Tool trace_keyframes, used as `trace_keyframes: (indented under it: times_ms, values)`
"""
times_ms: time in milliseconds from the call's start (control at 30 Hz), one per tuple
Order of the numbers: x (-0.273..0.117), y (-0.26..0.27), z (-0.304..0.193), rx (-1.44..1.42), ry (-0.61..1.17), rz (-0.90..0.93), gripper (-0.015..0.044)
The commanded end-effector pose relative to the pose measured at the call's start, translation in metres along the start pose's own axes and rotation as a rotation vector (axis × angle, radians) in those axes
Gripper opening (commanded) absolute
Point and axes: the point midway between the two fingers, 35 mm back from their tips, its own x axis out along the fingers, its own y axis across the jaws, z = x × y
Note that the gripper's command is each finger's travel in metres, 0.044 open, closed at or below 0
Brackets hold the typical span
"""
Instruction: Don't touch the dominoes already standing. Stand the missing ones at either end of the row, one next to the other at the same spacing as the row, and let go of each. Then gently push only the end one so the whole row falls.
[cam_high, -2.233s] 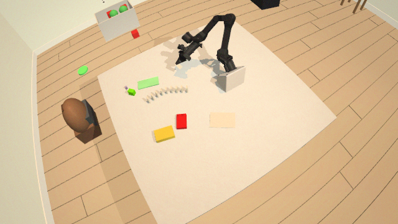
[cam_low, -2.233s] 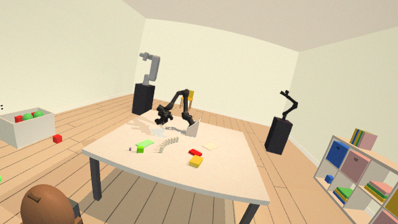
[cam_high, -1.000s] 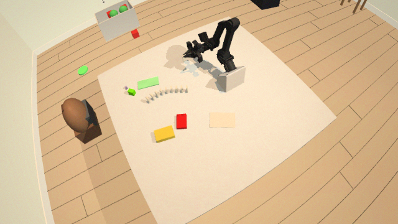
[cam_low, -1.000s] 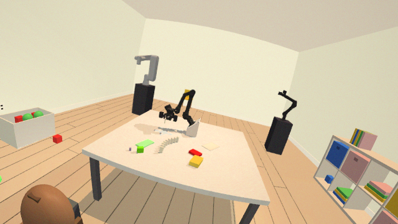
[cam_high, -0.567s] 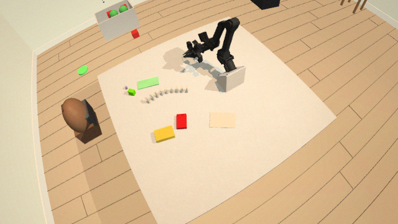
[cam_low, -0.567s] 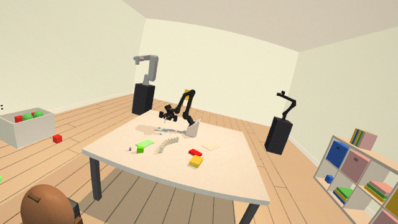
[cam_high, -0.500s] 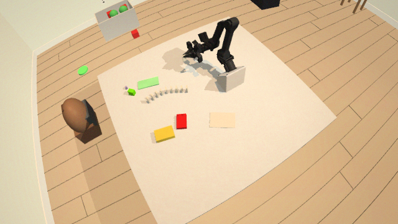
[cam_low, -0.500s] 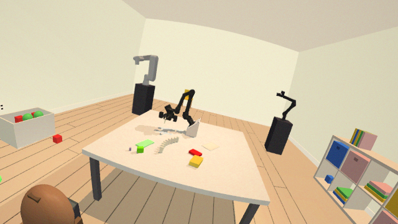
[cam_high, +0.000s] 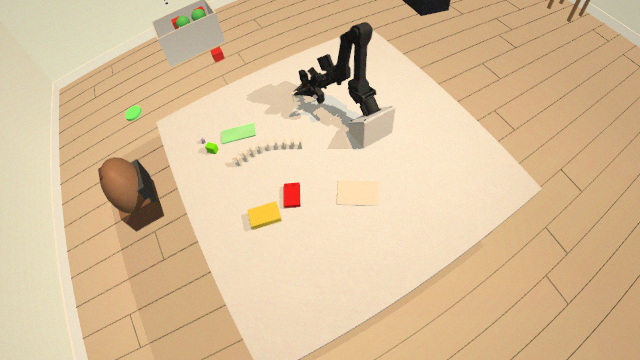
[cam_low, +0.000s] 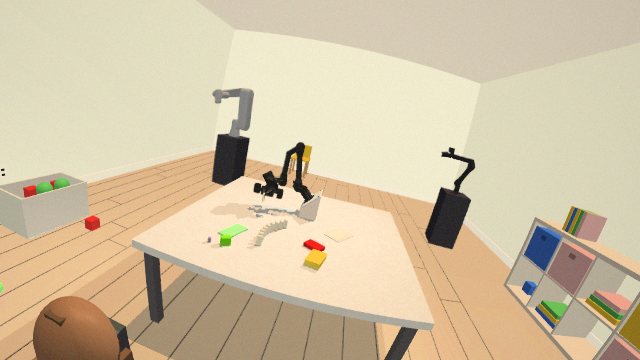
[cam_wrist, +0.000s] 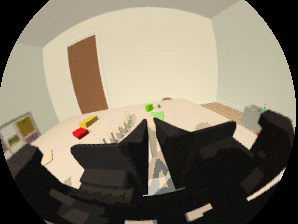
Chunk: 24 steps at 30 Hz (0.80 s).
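Note:
A curved row of several small cream dominoes stands upright on the pale table; it also shows at the left of the fingers in the wrist view. My gripper is raised above the table, behind the row and apart from it. Its fingers are nearly together, shut on a domino; a small cream piece shows at the fingertips in the wrist view and the exterior view. Most of that domino is hidden by the fingers.
A flat green sheet, a green cube and a tiny purple object lie by the row's far end. A red block, a yellow block and a beige sheet lie in front. A pale panel stands at the arm's base.

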Motion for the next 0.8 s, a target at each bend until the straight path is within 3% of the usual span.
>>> trace_keyframes:
  times_ms: [0, 767]
  values:
    - [0.001, -0.002, -0.007, 0.008, -0.003, 0.004, 0.0021]
    - [0.004, -0.003, -0.046, 0.035, 0.0, 0.006, 0.0021]
